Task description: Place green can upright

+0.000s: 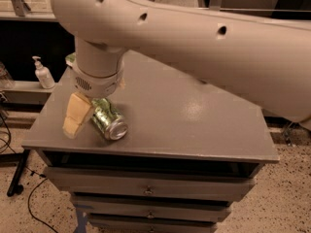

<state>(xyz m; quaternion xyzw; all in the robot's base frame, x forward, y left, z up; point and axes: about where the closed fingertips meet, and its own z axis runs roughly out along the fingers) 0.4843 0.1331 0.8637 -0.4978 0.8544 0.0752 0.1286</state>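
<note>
The green can (109,119) lies on its side near the front left of the grey table (194,125), its silver end facing the front edge. My gripper (80,115) hangs from the large white arm and is down at the table, directly at the can's left side, touching or almost touching it. The wrist above covers the can's far end.
The white arm (194,38) spans the back of the table and hides what lies there. A corner of the green snack bag (70,58) shows behind the wrist. A soap dispenser (43,73) stands on a low shelf to the left. Drawers (146,191) sit under the tabletop.
</note>
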